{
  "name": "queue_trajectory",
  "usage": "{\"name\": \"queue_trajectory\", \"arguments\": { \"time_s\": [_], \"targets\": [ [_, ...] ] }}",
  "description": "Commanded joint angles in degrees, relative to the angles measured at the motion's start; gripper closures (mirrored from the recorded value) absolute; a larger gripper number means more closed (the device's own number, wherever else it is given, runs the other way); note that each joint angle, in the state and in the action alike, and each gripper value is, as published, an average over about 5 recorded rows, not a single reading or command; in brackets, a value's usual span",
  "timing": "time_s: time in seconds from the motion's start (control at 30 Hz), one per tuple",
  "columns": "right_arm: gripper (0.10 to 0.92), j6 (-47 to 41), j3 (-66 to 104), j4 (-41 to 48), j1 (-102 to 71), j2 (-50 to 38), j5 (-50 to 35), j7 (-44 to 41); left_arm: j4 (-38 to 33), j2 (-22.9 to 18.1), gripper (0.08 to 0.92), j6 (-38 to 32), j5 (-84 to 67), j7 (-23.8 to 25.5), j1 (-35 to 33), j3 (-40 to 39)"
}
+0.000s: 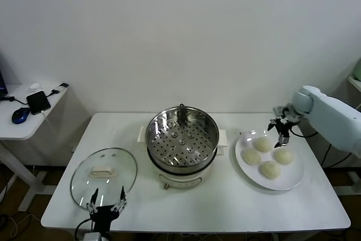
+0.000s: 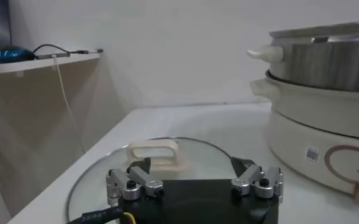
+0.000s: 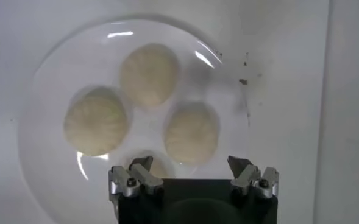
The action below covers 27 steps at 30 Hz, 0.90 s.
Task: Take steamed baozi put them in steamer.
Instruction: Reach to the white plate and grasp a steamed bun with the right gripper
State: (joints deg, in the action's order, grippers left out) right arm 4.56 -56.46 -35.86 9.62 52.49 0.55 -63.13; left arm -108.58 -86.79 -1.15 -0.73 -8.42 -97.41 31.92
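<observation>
1. Four steamed baozi are seen clustered on a white plate at the right side of the table. All four are untouched on the plate; none is held.
2. The steamer is found at mid-table, lid off, its perforated steel floor bare. No bun has been placed in it, so the task is judged to be at its very start: nothing delivered, four buns left to move.
3. The glass lid is laid flat on the table to the left of the steamer, well apart from the plate.
4. The right gripper is held above the far edge of the plate, just over the rear buns. Its jaws are spread wide with nothing between them. In the right wrist view the buns are seen directly below, the nearest one partly hidden by the gripper body.
5. The left gripper is parked low at the near table edge, just beside the lid, jaws apart and empty.
6. The step in hand is judged to be the approach to a first bun; a descent and a gentle closing would be called for, as the buns look soft.
</observation>
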Motion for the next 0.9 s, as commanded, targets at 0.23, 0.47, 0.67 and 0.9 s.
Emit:
{"name": "queue_trajectory", "arguments": {
  "time_s": [0.23, 0.47, 0.67, 0.9],
  "targets": [
    [0.203, 0.3, 8.1, 9.8, -5.0, 6.3, 5.9, 1.2, 1.1, -0.5, 0.177, -1.0, 2.8, 0.0, -0.4, -0.4],
    [0.242, 0.5, 11.2, 12.0, -5.3, 8.0, 6.9, 1.7, 0.9, -0.8, 0.177, -0.9, 2.9, -0.1, -0.3, -0.7],
    [0.399, 0.1, 10.4, 10.7, -4.9, 7.0, 6.6, -0.1, 0.2, -0.9, 0.177, -0.9, 2.9, -0.1, -0.7, -0.7],
    [0.448, -1.4, 3.9, 2.7, 0.0, 3.0, -0.6, -1.2, -0.5, -1.0, 0.177, -0.9, 2.9, -0.2, -1.3, -1.1]
  ]
}}
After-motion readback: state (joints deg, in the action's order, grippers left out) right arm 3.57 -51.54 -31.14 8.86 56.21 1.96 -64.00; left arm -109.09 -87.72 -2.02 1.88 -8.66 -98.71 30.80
